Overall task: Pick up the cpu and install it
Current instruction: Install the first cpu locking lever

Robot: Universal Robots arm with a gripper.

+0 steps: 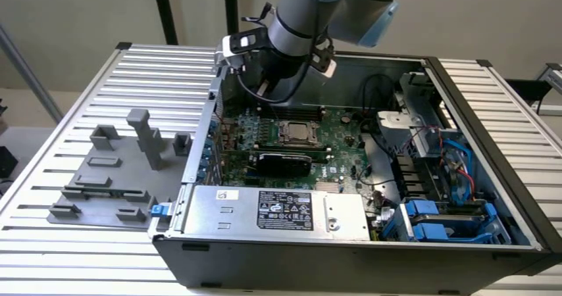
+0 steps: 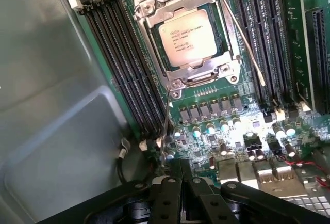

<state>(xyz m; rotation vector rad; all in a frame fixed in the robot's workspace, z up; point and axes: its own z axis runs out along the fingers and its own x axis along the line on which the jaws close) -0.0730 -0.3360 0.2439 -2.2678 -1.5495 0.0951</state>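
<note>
Gripper (image 2: 178, 170) fully closed, nothing btwn fingers, low over mobo (image 2: 216, 131) capacitor rows, just outside socket (image 2: 149, 15). Cpu (image 2: 184, 38) dead ahead of fingertips, seated flat in socket, silver top up. Square, so no long axis; edges skewed vs finger line. Socket's metal frame round it, can't tell if latched. Socket w/ mobo inside open PC case (image 1: 351, 263); grey fixture plate (image 1: 97, 177) well away from socket, beyond case wall.

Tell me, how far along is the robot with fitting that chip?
The cpu already sits in the socket on the motherboard, so placing looks done. The gripper is shut, holds nothing, and hangs above the motherboard. Left unclear: whether the socket is latched.
</note>
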